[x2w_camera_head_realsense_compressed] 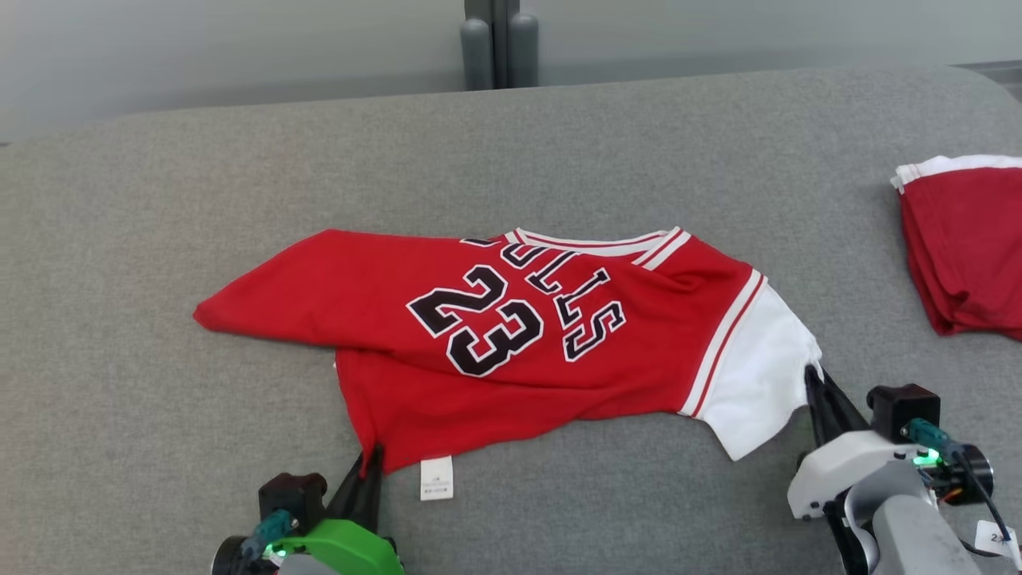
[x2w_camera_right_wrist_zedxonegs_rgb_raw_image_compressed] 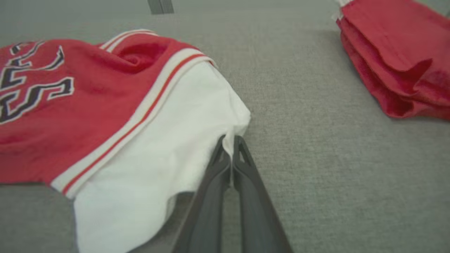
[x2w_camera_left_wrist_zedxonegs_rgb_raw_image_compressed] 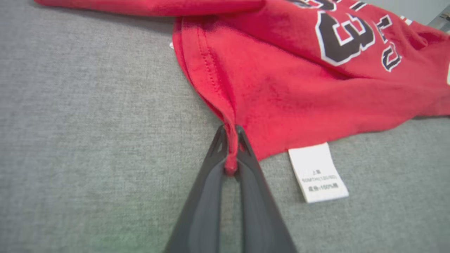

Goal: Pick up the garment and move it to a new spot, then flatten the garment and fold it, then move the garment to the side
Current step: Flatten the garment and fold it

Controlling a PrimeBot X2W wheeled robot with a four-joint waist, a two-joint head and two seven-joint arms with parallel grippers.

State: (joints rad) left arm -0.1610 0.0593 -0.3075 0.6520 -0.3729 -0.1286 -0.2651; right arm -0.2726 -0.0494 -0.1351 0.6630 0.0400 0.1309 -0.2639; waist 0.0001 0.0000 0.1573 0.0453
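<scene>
The garment (x2w_camera_head_realsense_compressed: 511,335) is a red jersey with a black "23", striped trim and a white sleeve, lying rumpled across the middle of the grey surface. My left gripper (x2w_camera_head_realsense_compressed: 373,461) is shut on the red hem corner at the garment's near left; the left wrist view shows the hem (x2w_camera_left_wrist_zedxonegs_rgb_raw_image_compressed: 231,154) pinched between the dark fingers of my left gripper (x2w_camera_left_wrist_zedxonegs_rgb_raw_image_compressed: 231,131). My right gripper (x2w_camera_head_realsense_compressed: 813,372) is shut on the edge of the white sleeve (x2w_camera_right_wrist_zedxonegs_rgb_raw_image_compressed: 158,147) at the near right, the cloth pinched at the tips of my right gripper (x2w_camera_right_wrist_zedxonegs_rgb_raw_image_compressed: 231,140).
A white care label (x2w_camera_head_realsense_compressed: 437,477) lies on the grey surface (x2w_camera_head_realsense_compressed: 160,439) beside the left gripper. A second red garment (x2w_camera_head_realsense_compressed: 966,247), folded, sits at the right edge. Two grey posts (x2w_camera_head_realsense_compressed: 499,49) stand beyond the far edge.
</scene>
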